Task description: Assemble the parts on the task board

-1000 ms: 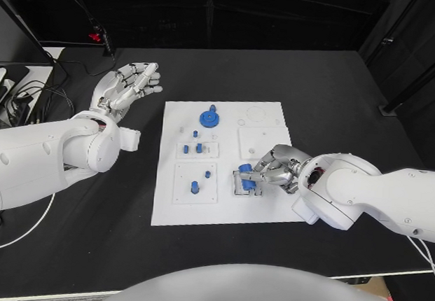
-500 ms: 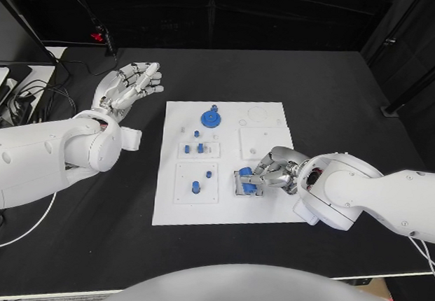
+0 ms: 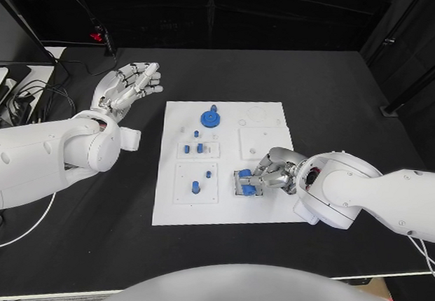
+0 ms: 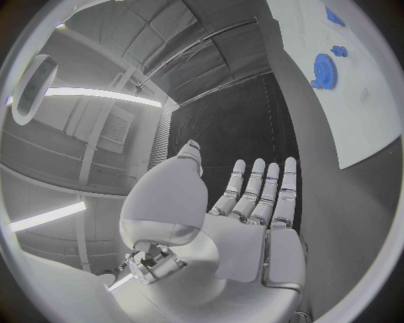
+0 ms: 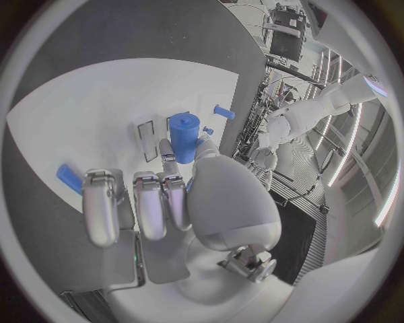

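The white task board (image 3: pixel 219 210) lies in the middle of the black table. My right hand (image 3: pixel 274 167) rests over the board's right half and pinches a blue cylinder (image 3: pixel 244 183) between thumb and finger. In the right wrist view, the blue cylinder (image 5: pixel 184 137) stands at the fingertips (image 5: pixel 167 151) against a small slot in the board (image 5: pixel 101 108). A blue gear (image 3: pixel 211 118) sits at the board's far end, and several small blue pegs (image 3: pixel 198 149) stand in the left plates. My left hand (image 3: pixel 130 84) is raised left of the board, fingers spread and empty.
In the left wrist view, my open left hand (image 4: pixel 252 212) is far from the board (image 4: pixel 357 114) and the blue gear (image 4: pixel 323 69). A loose blue piece (image 5: pixel 69 179) lies beside my right hand's fingers. Cables and a stand (image 3: pixel 102 40) sit at the far left.
My right hand has shifted slightly, bringing the blue cylinder lower and a little nearer the board's front edge. The left hand has stayed where it was.
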